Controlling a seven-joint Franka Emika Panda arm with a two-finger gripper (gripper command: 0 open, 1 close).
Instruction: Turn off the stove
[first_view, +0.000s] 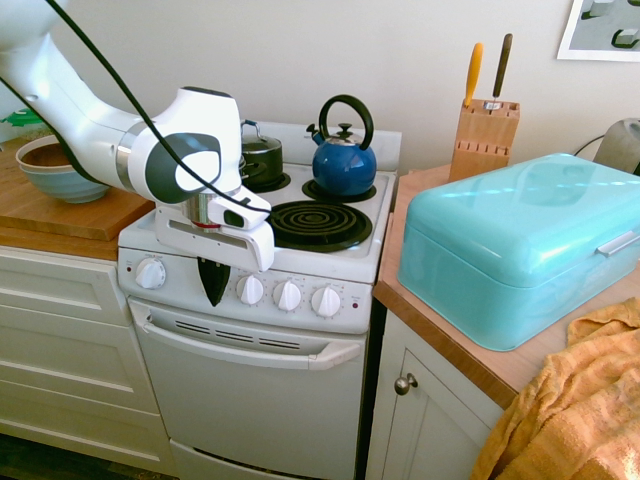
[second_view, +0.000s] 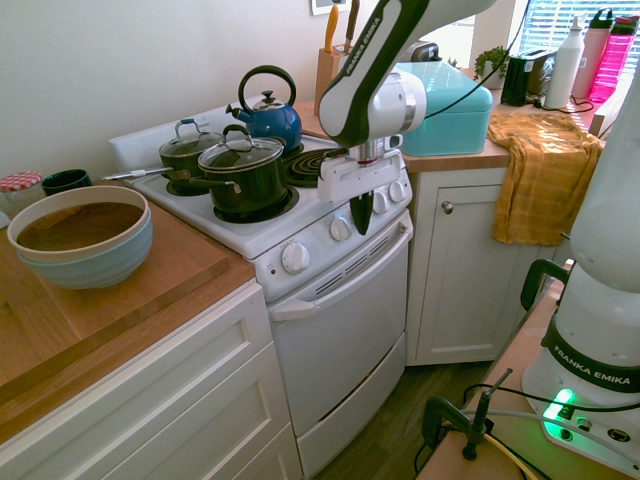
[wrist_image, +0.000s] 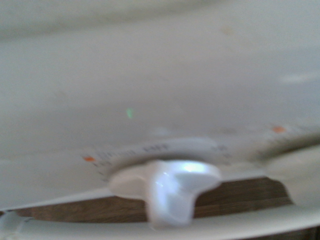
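Arm bent downward, pincer (first_view: 213, 282) at stove (first_view: 250, 330) knob (wrist_image: 165, 187); grip shut, empty.

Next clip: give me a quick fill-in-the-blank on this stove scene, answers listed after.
1. The kettle on the stove is ___ in colour.
2. The gripper hangs in front of the stove's row of ___.
3. The knife block stands behind the turquoise ___.
4. The cloth draped over the counter edge is ___.

Answers: blue; knobs; bread box; yellow
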